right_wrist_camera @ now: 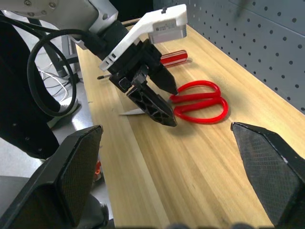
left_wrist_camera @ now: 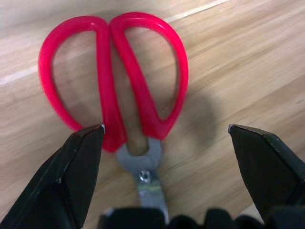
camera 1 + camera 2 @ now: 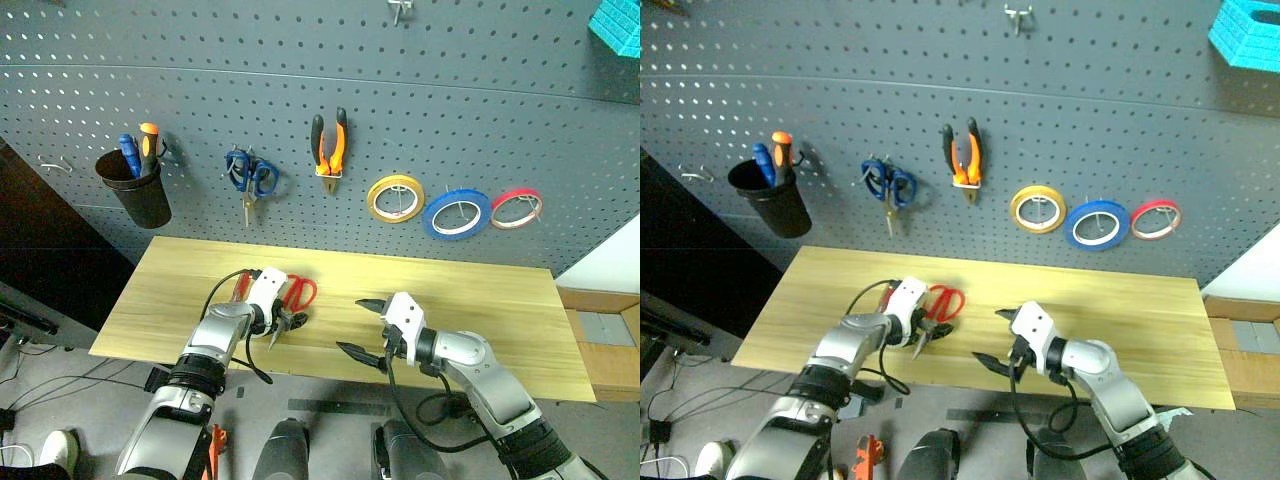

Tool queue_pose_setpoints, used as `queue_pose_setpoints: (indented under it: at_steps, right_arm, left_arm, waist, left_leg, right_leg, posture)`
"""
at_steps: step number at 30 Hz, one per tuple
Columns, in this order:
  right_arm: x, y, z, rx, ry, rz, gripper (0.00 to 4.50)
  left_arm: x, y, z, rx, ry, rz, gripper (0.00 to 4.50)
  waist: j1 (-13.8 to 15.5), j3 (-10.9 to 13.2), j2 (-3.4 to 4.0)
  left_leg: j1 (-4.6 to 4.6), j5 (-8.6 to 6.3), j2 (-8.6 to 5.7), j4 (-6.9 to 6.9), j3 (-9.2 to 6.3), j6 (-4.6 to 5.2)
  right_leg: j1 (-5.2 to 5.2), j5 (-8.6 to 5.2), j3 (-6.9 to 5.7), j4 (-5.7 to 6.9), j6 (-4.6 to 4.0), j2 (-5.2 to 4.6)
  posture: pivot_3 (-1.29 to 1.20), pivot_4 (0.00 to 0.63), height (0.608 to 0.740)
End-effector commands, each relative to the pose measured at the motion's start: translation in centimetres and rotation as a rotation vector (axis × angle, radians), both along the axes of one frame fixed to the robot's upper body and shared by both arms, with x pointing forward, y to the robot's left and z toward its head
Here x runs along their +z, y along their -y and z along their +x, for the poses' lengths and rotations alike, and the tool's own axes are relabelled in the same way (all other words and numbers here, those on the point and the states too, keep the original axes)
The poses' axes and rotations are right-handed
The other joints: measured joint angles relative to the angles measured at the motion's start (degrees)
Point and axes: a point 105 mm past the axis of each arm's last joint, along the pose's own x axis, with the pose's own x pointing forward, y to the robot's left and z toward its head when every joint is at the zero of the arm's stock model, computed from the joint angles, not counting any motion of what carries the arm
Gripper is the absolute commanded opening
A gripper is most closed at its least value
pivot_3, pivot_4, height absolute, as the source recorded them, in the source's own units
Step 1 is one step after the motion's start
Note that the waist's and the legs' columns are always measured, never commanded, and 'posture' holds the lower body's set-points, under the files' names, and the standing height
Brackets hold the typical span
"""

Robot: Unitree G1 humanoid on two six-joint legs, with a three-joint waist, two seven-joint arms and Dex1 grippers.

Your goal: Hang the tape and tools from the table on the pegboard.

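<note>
On the pegboard the orange-and-black pliers already hang at twelve o'clock above the tabletop, with the blue tape on its hooks toward two o'clock (between a yellow roll and a red roll). Two tools remain, by my reckoning: the red-handled scissors lying flat, and the red-handled screwdriver just to the left of them. The left claw hovers spread wide over the scissors' pivot, gripping nothing; the right claw waits at four o'clock, also agape and empty.
</note>
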Motion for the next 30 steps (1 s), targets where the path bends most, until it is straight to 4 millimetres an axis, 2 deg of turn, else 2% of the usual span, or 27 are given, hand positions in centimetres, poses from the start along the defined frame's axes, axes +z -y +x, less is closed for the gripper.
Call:
queue_pose_setpoints:
  at_steps: [1,6,10,15,22,30]
  right_arm:
    - [0.9,0.1,0.3,-0.001,0.037,0.014,4.49]
    - [0.6,0.0,-0.5,0.039,0.016,-0.001,4.49]
    - [0.1,0.2,-0.7,0.051,0.019,-0.028,4.49]
    - [0.0,0.5,-0.2,0.027,0.024,-0.031,4.49]
    - [0.2,0.6,0.2,0.019,0.034,-0.028,4.49]
    - [0.5,0.5,0.6,0.013,0.041,-0.021,4.49]
  left_arm:
    - [0.1,-1.1,-0.1,0.078,-0.023,0.010,4.50]
    - [-0.3,-1.0,-1.6,0.085,-0.060,0.005,4.50]
    - [-0.1,-0.9,-1.9,0.097,-0.052,-0.009,4.50]
    - [0.8,-0.5,-1.2,0.086,-0.005,-0.020,4.50]
    - [2.5,-1.1,-0.3,0.082,0.041,-0.009,4.50]
    - [2.1,-0.8,-0.2,0.034,0.009,-0.012,4.50]
  waist:
    - [-0.1,0.0,0.01]
    - [-0.2,0.1,0.04]
    - [-0.1,0.1,0.04]
    - [-0.1,0.3,0.02]
    - [-0.1,0.6,0.03]
    - [0.0,0.7,0.03]
  left_leg:
    - [0.00,0.00,0.00,0.00,0.00,0.00]
    - [-0.02,0.00,0.00,-0.02,-0.01,0.00]
    - [-0.01,0.00,0.00,-0.02,-0.04,-0.01]
    - [-0.01,0.00,0.00,-0.01,-0.03,-0.01]
    - [-0.09,0.00,0.00,-0.02,-0.05,-0.01]
    - [-0.13,0.00,0.00,-0.04,-0.07,-0.02]
  right_leg:
    - [0.00,0.00,0.00,0.00,0.00,0.00]
    - [-0.01,0.00,0.00,-0.02,0.00,-0.01]
    - [0.00,-0.01,-0.03,0.00,0.00,-0.02]
    - [0.00,-0.01,-0.02,0.00,0.01,-0.02]
    - [-0.06,-0.01,-0.06,-0.03,0.00,-0.02]
    - [-0.08,-0.01,-0.10,-0.06,0.00,-0.04]
  posture:
    - [0.13,0.230,0.740]
    - [0.13,0.230,0.740]
    - [0.13,0.229,0.740]
    - [0.13,0.227,0.740]
    - [0.14,0.224,0.740]
    - [0.13,0.221,0.740]
